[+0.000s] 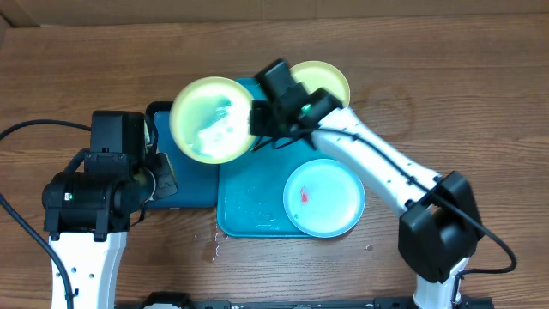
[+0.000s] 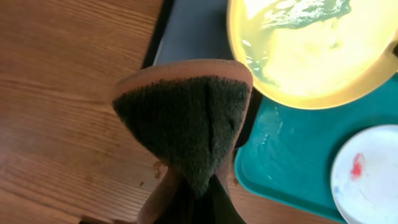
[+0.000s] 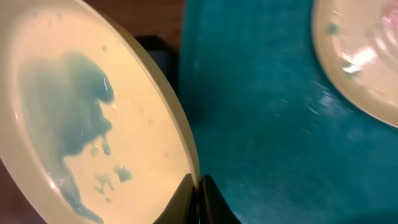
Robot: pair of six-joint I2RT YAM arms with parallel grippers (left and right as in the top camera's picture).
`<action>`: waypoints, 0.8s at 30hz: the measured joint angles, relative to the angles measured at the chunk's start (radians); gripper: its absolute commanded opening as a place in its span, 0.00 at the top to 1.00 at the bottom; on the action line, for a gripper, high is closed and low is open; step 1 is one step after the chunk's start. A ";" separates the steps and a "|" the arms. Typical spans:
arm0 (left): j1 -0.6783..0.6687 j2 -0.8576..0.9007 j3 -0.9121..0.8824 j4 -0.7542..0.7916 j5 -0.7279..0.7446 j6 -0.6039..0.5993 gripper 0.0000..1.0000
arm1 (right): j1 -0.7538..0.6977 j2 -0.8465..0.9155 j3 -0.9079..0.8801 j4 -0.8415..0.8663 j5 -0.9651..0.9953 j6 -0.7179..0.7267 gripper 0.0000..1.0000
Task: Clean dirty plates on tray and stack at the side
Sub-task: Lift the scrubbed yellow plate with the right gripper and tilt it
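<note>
My right gripper (image 1: 255, 120) is shut on the rim of a lime-green plate (image 1: 213, 120), which it holds tilted above the left end of the turquoise tray (image 1: 249, 210). Wet bluish streaks cover that plate's face (image 3: 93, 112), and the fingers pinch its edge (image 3: 199, 196). A second lime-green plate (image 1: 330, 79) lies at the tray's far end. A light-blue plate (image 1: 324, 197) with a red smear lies on the tray's near right. My left gripper (image 2: 199, 202) is shut on a brown sponge (image 2: 186, 118) with a dark scrub face, just left of the held plate (image 2: 311, 50).
A smaller dark-blue tray (image 1: 184, 193) with a black rim lies against the turquoise tray's left side, under the sponge. Water drops (image 1: 214, 245) dot the wooden table near the tray's front left corner. A black cable (image 1: 34, 129) runs along the left.
</note>
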 measured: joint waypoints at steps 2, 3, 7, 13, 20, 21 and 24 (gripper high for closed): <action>0.000 0.000 0.000 -0.008 -0.021 -0.016 0.96 | 0.060 0.002 0.000 0.055 0.062 0.008 0.96; 0.000 0.000 -0.001 -0.011 -0.028 -0.021 0.96 | 0.079 0.005 0.001 0.073 0.084 0.011 0.96; 0.000 0.000 -0.001 -0.011 -0.043 -0.029 0.96 | 0.167 0.037 0.002 0.145 0.217 -0.002 0.96; 0.000 0.000 -0.001 -0.010 -0.050 -0.040 0.96 | 0.222 0.080 0.002 0.320 0.392 -0.166 0.96; 0.000 0.000 -0.001 -0.010 -0.050 -0.043 0.96 | 0.235 0.059 0.002 0.498 0.546 -0.432 0.96; 0.000 0.000 -0.001 -0.010 -0.050 -0.043 0.96 | 0.236 0.050 0.002 0.507 0.559 -0.460 0.96; 0.000 0.000 -0.001 -0.011 -0.050 -0.043 0.96 | 0.236 0.002 0.002 0.530 0.587 -0.529 0.96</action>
